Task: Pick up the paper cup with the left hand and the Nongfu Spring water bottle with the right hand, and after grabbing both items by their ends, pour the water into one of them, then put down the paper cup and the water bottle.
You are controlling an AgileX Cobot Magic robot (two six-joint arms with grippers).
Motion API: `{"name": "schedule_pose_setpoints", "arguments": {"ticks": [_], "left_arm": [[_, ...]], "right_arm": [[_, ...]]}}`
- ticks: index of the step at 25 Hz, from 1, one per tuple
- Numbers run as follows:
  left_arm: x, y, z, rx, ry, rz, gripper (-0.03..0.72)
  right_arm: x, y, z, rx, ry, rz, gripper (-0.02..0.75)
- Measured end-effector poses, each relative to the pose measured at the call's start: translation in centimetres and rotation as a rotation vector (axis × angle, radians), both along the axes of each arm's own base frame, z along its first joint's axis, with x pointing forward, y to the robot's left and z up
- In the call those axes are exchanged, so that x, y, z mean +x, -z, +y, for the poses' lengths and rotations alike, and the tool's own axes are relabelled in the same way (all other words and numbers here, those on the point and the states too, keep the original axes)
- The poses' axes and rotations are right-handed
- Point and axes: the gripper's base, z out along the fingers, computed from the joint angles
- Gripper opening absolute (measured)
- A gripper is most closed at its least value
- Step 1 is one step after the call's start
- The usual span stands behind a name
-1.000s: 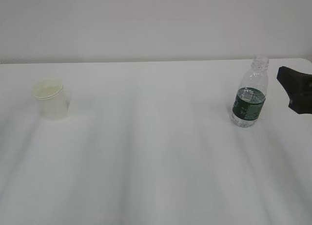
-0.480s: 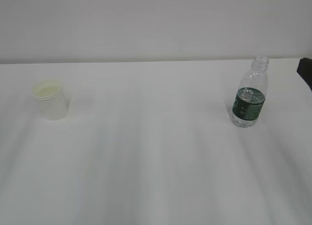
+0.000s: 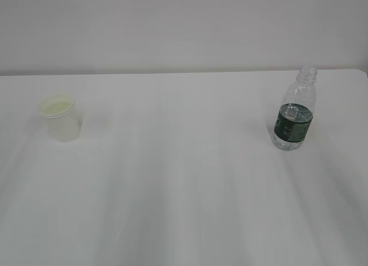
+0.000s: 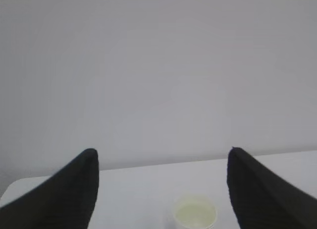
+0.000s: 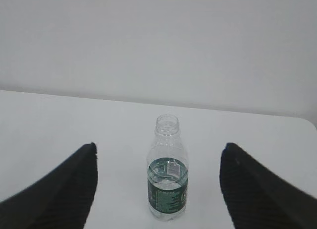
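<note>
The paper cup [image 3: 59, 117] stands upright at the left of the white table, with pale yellowish water [image 3: 57, 107] inside it. In the left wrist view the paper cup [image 4: 195, 214] sits low in the picture, beyond my open left gripper [image 4: 162, 157], nearer its right finger. The Nongfu Spring water bottle [image 3: 295, 111] stands upright at the right, uncapped, with a dark green label. The right wrist view shows the bottle [image 5: 168, 172] centred some way beyond my open right gripper [image 5: 158, 150]. Neither gripper touches anything. Both arms are out of the exterior view.
The white table [image 3: 184, 185] runs back to a plain pale wall. Its far right corner [image 3: 362, 73] lies behind the bottle and well to its right. Nothing else stands on it.
My right arm, seen at the right edge of the exterior view a second ago, has drawn back out of that view. Cup and bottle have not moved.
</note>
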Motion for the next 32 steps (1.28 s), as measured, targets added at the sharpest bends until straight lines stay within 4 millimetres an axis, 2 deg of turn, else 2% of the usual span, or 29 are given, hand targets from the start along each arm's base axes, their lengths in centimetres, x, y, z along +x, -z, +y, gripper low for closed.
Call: {"name": "schedule_pose_setpoints", "arguments": {"ticks": [8,14,17,21,27,32], "left_arm": [[-0.1,-1.4,-0.1,0.170,-0.036,0.096,0.557],[-0.2,-1.0,0.0,0.335,-0.064,0.159,0.552],[-0.2,-0.9,-0.1,0.356,-0.061,0.174,0.550],[-0.4,-1.5,0.1,0.219,-0.096,0.219,0.547],[-1.9,-5.0,0.8,0.038,-0.181,0.237,0.545],[-3.4,-5.5,0.7,0.005,-0.153,0.325,0.545]], "right_arm": [[-0.2,0.1,0.0,-0.003,0.001,0.018,0.576],[-1.0,-0.6,-0.2,0.004,0.001,-0.023,0.575],[-1.2,-0.7,-0.2,0.001,0.001,-0.018,0.575],[-1.3,-0.5,-0.2,-0.005,0.002,0.005,0.575],[-1.3,-0.4,-0.2,-0.008,0.002,0.011,0.575],[-1.3,-0.4,-0.2,-0.009,0.002,0.014,0.575]]}}
